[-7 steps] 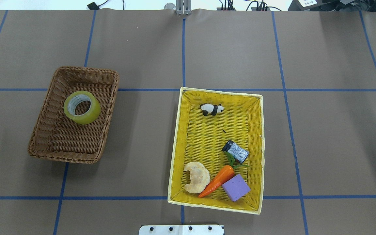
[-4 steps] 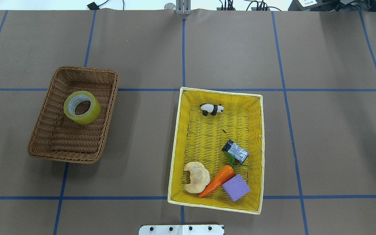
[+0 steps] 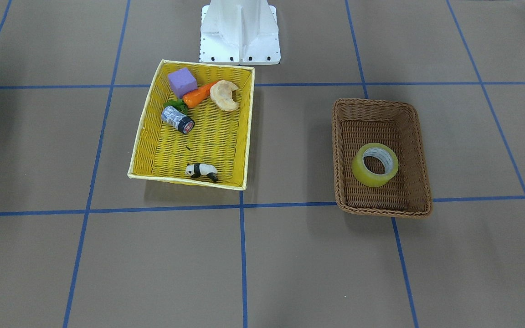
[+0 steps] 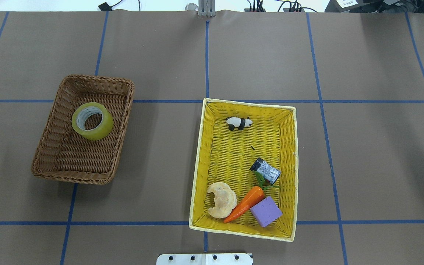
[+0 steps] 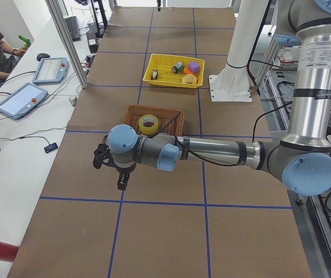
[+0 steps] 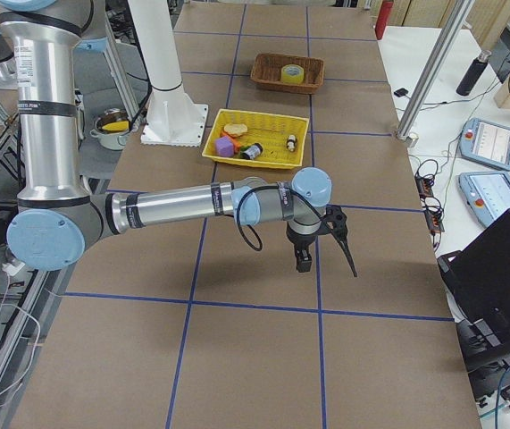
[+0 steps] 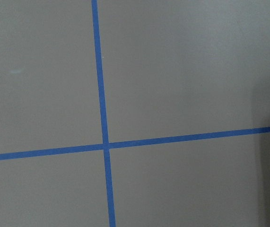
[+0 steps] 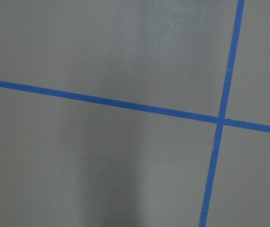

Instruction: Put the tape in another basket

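The tape (image 4: 99, 133), a yellowish-green roll, lies flat inside the dark brown wicker basket (image 4: 73, 179) at the table's left. Both show in the front view, the tape (image 3: 372, 178) in the basket (image 3: 381, 210), and small in the side views. No gripper shows in the overhead or front view. My left gripper (image 5: 111, 169) hangs over bare table, beyond the basket's left end. My right gripper (image 6: 326, 252) hangs over bare table, right of the yellow basket. I cannot tell whether either is open or shut. Both wrist views show only brown table and blue lines.
A bright yellow woven basket (image 4: 197, 162) stands at the table's middle. It holds a toy panda (image 4: 239, 123), a small grey cylinder with a black cap (image 4: 265, 170), a carrot (image 4: 245, 203), a purple block (image 4: 266, 211) and a pastry (image 4: 221, 200). The robot's white base (image 3: 239, 32) is at the near edge.
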